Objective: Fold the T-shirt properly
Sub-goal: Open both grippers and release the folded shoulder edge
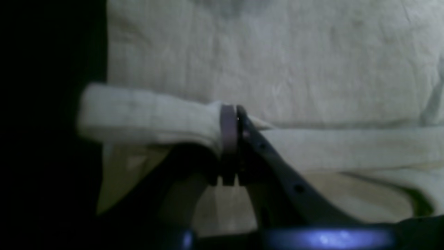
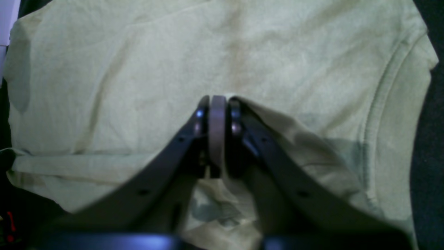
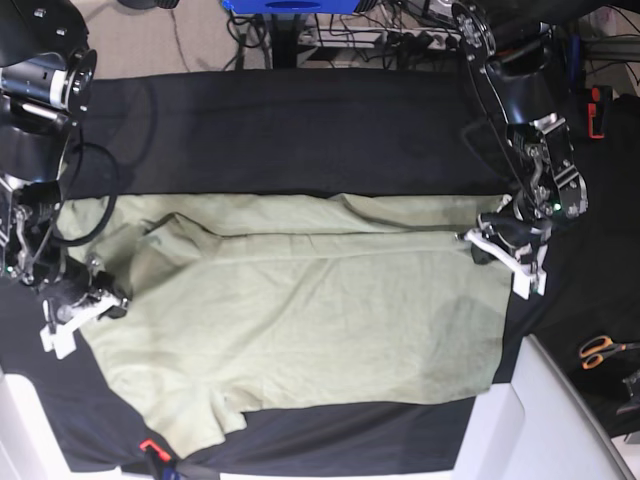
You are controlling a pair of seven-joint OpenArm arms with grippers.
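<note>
The pale green T-shirt (image 3: 300, 310) lies spread across the black table cloth (image 3: 300, 130), with its far edge folded over toward the middle. My left gripper (image 3: 492, 240) is at the shirt's right edge in the base view. In the left wrist view that gripper (image 1: 231, 113) is shut on a rolled fold of the T-shirt (image 1: 277, 62). My right gripper (image 3: 100, 297) is at the shirt's left edge. In the right wrist view its jaws (image 2: 218, 100) stand close together, and a ridge of the T-shirt (image 2: 138, 69) rises to their tips. A curved stitched band (image 2: 378, 104) runs along the right.
Orange-handled scissors (image 3: 600, 350) lie on the cloth at the right. A white surface (image 3: 560, 420) juts in at the bottom right. A small red clip (image 3: 150, 447) sits at the cloth's front edge. Cables and a blue object (image 3: 290, 5) lie beyond the far edge.
</note>
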